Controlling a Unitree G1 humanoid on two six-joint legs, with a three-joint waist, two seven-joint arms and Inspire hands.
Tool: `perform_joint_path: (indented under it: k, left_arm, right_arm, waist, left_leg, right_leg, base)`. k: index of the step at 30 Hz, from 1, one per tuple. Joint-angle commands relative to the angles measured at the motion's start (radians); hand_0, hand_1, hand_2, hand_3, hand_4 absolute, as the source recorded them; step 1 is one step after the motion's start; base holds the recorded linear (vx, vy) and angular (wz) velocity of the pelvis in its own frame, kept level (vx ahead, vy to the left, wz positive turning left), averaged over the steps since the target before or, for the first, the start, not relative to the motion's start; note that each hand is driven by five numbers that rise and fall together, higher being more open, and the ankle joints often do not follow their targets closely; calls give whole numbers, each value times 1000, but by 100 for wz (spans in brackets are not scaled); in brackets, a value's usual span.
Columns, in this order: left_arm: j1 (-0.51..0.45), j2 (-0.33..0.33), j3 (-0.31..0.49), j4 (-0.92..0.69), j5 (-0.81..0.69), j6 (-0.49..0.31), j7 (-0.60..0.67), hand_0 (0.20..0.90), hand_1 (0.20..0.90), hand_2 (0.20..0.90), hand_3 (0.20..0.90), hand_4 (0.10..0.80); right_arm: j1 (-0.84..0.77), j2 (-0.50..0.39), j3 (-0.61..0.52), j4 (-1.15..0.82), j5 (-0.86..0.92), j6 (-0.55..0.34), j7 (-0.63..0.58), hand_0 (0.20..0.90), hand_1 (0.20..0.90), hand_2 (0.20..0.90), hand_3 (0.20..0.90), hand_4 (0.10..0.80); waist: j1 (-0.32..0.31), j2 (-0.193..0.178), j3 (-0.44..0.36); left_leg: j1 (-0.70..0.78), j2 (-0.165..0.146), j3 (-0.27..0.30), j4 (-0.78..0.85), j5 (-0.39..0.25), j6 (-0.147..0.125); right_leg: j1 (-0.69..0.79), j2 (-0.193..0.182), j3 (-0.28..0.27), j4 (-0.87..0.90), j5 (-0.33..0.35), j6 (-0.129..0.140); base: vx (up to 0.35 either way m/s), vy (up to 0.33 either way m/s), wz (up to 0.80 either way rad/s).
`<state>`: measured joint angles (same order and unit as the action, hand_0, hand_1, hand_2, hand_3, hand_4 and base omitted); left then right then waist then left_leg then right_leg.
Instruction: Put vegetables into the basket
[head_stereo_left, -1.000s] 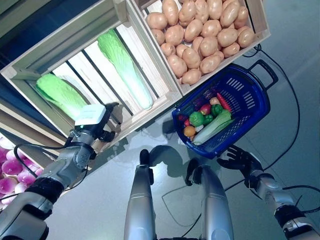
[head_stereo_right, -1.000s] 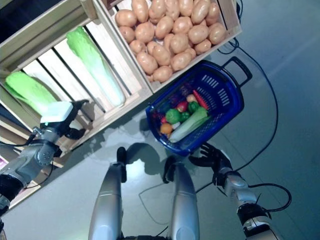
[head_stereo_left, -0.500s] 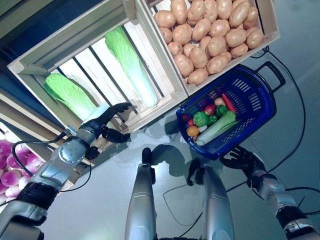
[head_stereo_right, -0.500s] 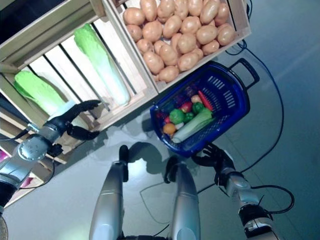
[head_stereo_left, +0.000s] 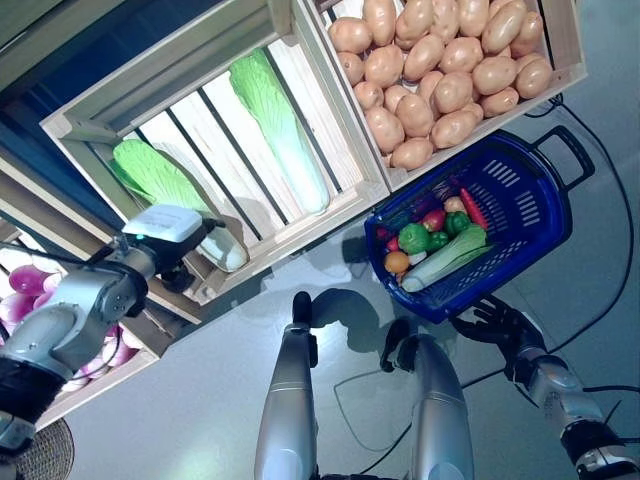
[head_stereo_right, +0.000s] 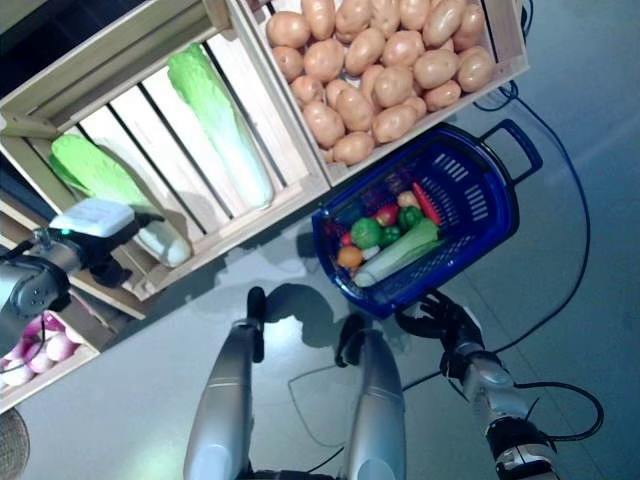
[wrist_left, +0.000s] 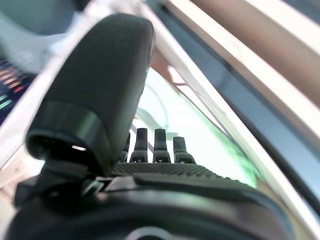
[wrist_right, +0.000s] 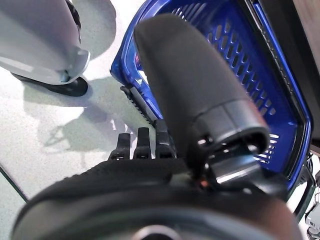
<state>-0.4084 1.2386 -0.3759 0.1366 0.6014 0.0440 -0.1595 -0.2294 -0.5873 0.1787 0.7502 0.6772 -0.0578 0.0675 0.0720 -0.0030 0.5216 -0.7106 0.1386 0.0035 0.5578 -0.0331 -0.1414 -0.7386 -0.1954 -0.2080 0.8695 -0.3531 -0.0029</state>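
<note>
With straight, empty fingers, the left hand (head_stereo_left: 165, 262) nears the cabbage (head_stereo_left: 165, 190) and should wrap it firmly, while the relaxed right hand (head_stereo_left: 497, 325) rests against the basket (head_stereo_left: 520, 200).

- No words, numbers, labels or signs can be read anywhere in these views.
- The wooden crates (head_stereo_left: 330, 190) carry no readable print on their slats.
- The blue basket (head_stereo_left: 520, 215) shows only plain plastic mesh, no readable label.
- The vegetables show no stickers or tags that can be made out.
- The floor (head_stereo_left: 200, 400) bears no markings.
</note>
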Motion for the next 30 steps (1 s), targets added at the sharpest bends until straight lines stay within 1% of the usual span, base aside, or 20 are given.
perform_joint_path:
  k: [1, 5, 6, 9, 11, 12, 17, 19, 21, 24, 25, 28, 30]
  left_arm:
    - [-53, 53, 8, -17, 118, 57, 124, 900, 900, 900, 900, 800]
    - [-76, 61, -29, 53, 193, 84, 314, 900, 900, 900, 900, 800]
    - [-83, 54, -39, 78, 211, 92, 381, 900, 900, 900, 900, 800]
    - [-100, 25, -73, 166, 237, 80, 538, 900, 900, 900, 900, 800]
    - [-103, -3, -84, 219, 265, 60, 603, 900, 900, 900, 900, 800]
    - [-108, -22, -95, 253, 279, 38, 623, 900, 900, 900, 900, 800]
    - [-125, -71, -124, 336, 330, 37, 663, 900, 900, 900, 900, 800]
    - [-154, -100, -152, 409, 329, 41, 698, 900, 900, 900, 900, 800]
    - [-174, -125, -172, 472, 354, 19, 730, 900, 900, 900, 900, 800]
    - [-177, -147, -184, 511, 367, 17, 760, 900, 900, 900, 900, 800]
    - [-177, -153, -191, 533, 372, 6, 771, 900, 900, 900, 900, 800]
    - [-197, -167, -209, 574, 379, -18, 793, 900, 900, 900, 900, 800]
    - [-207, -169, -215, 594, 356, -26, 805, 900, 900, 900, 900, 800]
  right_arm:
    - [-12, -94, -23, -1, 44, -64, 11, 900, 900, 900, 900, 800]
    - [-19, -90, -12, 11, 48, -68, 18, 900, 900, 900, 900, 800]
    - [-23, -86, -9, 14, 45, -70, 21, 900, 900, 900, 900, 800]
    - [-34, -70, 4, 18, 44, -74, 16, 900, 900, 900, 900, 800]
    - [-41, -62, 8, 21, 35, -73, 22, 900, 900, 900, 900, 800]
    - [-46, -58, 16, 21, 32, -73, 19, 900, 900, 900, 900, 800]
    - [-66, -56, 24, 5, 15, -51, 6, 900, 900, 900, 900, 800]
    - [-84, -59, 37, 3, 11, -45, -1, 900, 900, 900, 900, 800]
    - [-98, -64, 41, 2, 5, -38, -5, 900, 900, 900, 900, 800]
    - [-102, -73, 43, -15, -2, -24, -9, 900, 900, 900, 900, 800]
    - [-100, -77, 47, -16, -3, -21, -5, 900, 900, 900, 900, 800]
    - [-108, -91, 51, -32, -3, -17, 0, 900, 900, 900, 900, 800]
    - [-115, -100, 52, -50, 1, -6, -6, 900, 900, 900, 900, 800]
  waist:
    - [-27, 45, -2]
    - [-27, 35, -2]
    - [-28, 31, -2]
    - [-31, 20, -2]
    - [-33, 12, -2]
    - [-35, 8, -2]
    - [-45, -2, -2]
    - [-53, -8, -2]
    - [-60, -13, -2]
    - [-64, -19, -2]
    - [-65, -23, -2]
    - [-69, -32, -2]
    - [-71, -36, -2]
  left_leg:
    - [-15, 0, 62, 92, -87, 84]
    - [-19, 4, 60, 100, -88, 80]
    - [-23, 6, 60, 105, -88, 79]
    - [-32, 8, 57, 116, -90, 78]
    - [-38, 10, 57, 125, -92, 77]
    - [-39, 11, 56, 128, -93, 78]
    - [-48, 15, 64, 135, -90, 77]
    - [-60, 18, 67, 146, -93, 79]
    - [-79, 19, 67, 169, -101, 81]
    - [-100, 20, 64, 189, -107, 83]
    - [-88, 20, 60, 205, -136, 76]
    - [-117, 23, 55, 231, -144, 80]
    - [-140, 25, 51, 245, -146, 82]
  right_leg:
    - [77, -50, 24, -146, 151, 49]
    - [77, -49, 23, -140, 147, 45]
    - [75, -47, 22, -138, 146, 44]
    - [68, -41, 23, -131, 143, 40]
    - [64, -37, 23, -123, 141, 37]
    - [63, -34, 24, -121, 139, 36]
    - [55, -28, 26, -119, 143, 34]
    - [40, -25, 28, -105, 139, 32]
    - [20, -23, 31, -83, 133, 28]
    - [-3, -24, 34, -60, 128, 27]
    - [9, -22, 41, -46, 104, 35]
    - [-21, -22, 42, -22, 100, 32]
    - [-47, -21, 43, -5, 98, 31]
  base:
    - [0, 0, 0]
    - [0, 0, 0]
    - [0, 0, 0]
    - [0, 0, 0]
    - [-8, 4, -2]
    - [-15, 13, -3]
    - [-19, 25, -3]
    - [-43, 49, -10]
    - [-51, 43, -9]
    - [-18, 32, -8]
    - [22, 32, -14]
    - [-28, 29, -10]
    - [-68, 28, 0]
